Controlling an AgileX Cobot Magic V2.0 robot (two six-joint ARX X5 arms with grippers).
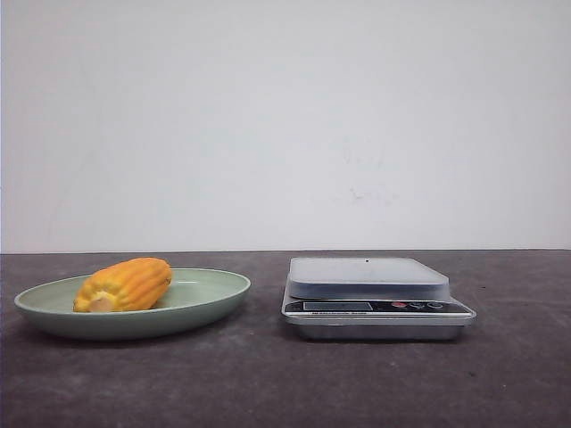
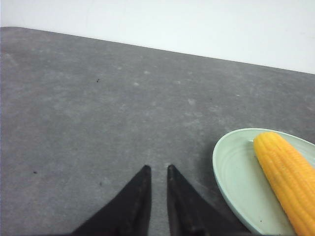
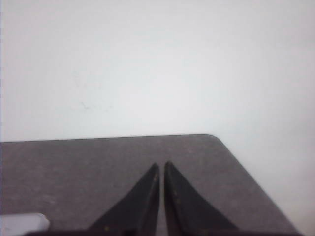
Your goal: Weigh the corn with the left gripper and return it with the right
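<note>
The corn (image 1: 125, 284) is a short yellow-orange cob lying on its side in a pale green plate (image 1: 219, 294) at the left of the table, its pale cut end toward the front. The left wrist view also shows the corn (image 2: 288, 179) in the plate (image 2: 234, 177), off to one side of my left gripper (image 2: 158, 168). That gripper is shut with a thin gap and nothing in it, over bare table. My right gripper (image 3: 161, 164) is shut and empty high above the table. Neither gripper appears in the front view.
A silver kitchen scale (image 1: 375, 296) with a flat pale platform stands right of the plate, its display and buttons facing front. A corner of the scale (image 3: 22, 223) shows in the right wrist view. A white wall closes the back of the dark grey table (image 1: 268, 383).
</note>
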